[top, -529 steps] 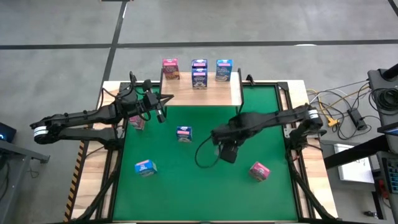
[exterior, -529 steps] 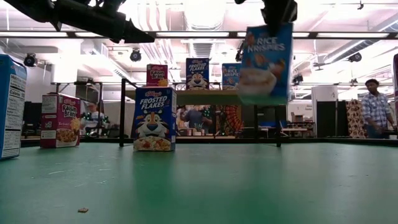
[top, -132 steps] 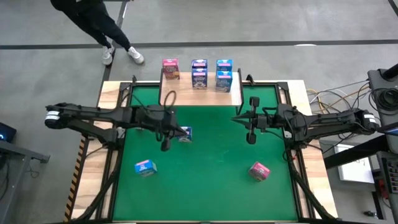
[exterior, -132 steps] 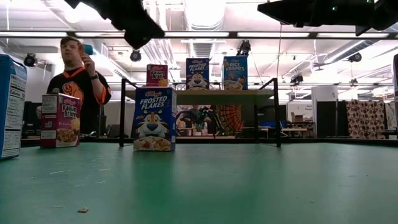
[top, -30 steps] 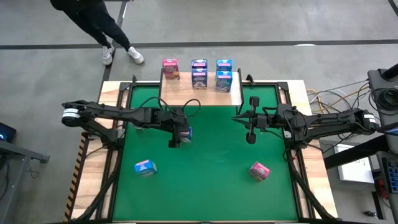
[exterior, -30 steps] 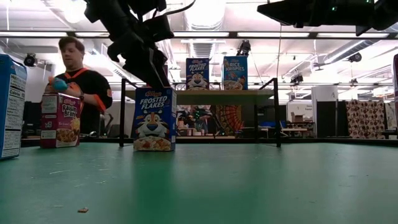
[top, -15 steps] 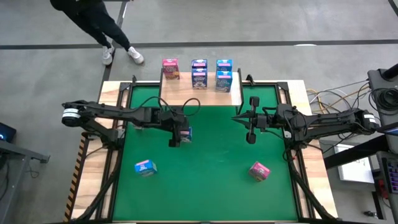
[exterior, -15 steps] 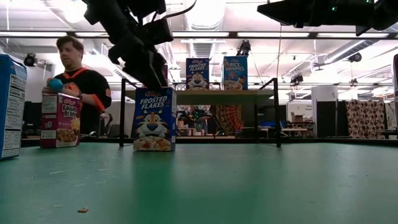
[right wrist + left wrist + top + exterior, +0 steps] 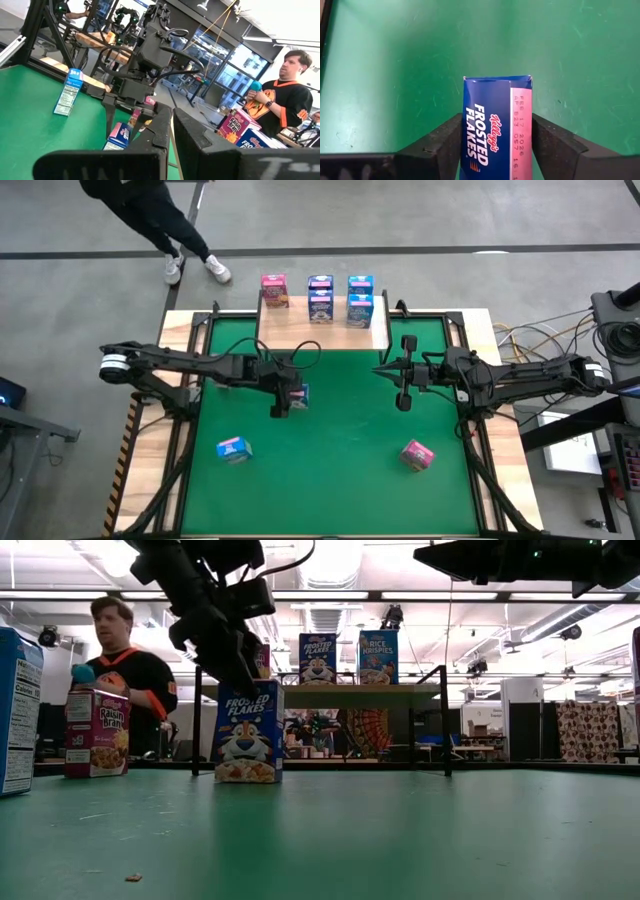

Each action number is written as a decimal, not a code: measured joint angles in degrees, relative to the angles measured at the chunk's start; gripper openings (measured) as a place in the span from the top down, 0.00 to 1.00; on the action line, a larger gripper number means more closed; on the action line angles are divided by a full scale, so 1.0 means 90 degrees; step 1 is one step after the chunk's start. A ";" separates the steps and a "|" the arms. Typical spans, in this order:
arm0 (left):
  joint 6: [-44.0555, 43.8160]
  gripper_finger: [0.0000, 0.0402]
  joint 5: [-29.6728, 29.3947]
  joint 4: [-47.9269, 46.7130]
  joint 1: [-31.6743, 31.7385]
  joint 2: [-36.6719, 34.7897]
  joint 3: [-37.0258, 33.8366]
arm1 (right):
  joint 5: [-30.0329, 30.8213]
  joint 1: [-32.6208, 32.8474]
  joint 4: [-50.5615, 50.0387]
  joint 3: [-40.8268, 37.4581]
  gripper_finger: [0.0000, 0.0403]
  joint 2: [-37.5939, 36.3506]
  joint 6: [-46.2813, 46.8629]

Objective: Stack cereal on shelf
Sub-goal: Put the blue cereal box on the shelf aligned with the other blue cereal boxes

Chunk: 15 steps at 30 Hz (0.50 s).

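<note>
my left gripper (image 9: 496, 137) is down over the blue frosted flakes box (image 9: 496, 125) standing upright on the green mat (image 9: 350, 470), left of centre. fingers (image 9: 440, 142) sit either side of the box, right up against its sides; can't tell if they're clamped on it yet or just about touching. box bottom is on the mat in the low view (image 9: 247, 730), w/ my left arm coming down onto its top.

my right gripper (image 9: 404, 402) hangs above the mat on the right half, well apart from any box, fingers together, nothing in them.

shelf (image 9: 300, 330) stands at the far edge of the mat. boxes on it: a pink one (image 9: 274, 290) at its left end, two blue frosted flakes boxes (image 9: 320, 298) in the middle, two blue rice krispies boxes (image 9: 360, 296) to the right. whether the pairs are stacked or one behind the other i can't tell from above.

loose on the mat: a blue box (image 9: 233, 448) standing near the near-left area, a pink box (image 9: 417, 453) standing near-right. low view also shows a pink raisin bran box (image 9: 97, 732) upright at left and a big blue box edge (image 9: 20, 710) close to the camera.

person in black top w/ orange trim (image 9: 128, 670) stands behind the table, holding smth small and blue-ish.
</note>
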 joint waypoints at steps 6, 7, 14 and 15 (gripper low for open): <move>-0.0009 0.57 -0.0002 0.0017 -0.0138 0.0000 0.0000 | -0.0002 0.0002 0.0009 0.0000 0.97 0.0000 0.0164; 0.0005 0.58 0.0000 0.0017 -0.0148 0.0000 0.0000 | -0.0002 0.0000 0.0055 0.0000 0.97 0.0000 0.0325; -0.0118 0.59 0.0002 0.0014 -0.0166 -0.0019 0.0000 | -0.1184 0.0055 0.0575 0.0151 0.97 -0.0008 0.1171; -0.0120 0.59 0.0032 0.0021 -0.0176 -0.0035 0.0000 | -0.1183 0.0052 0.0534 0.0151 0.97 0.0002 0.1145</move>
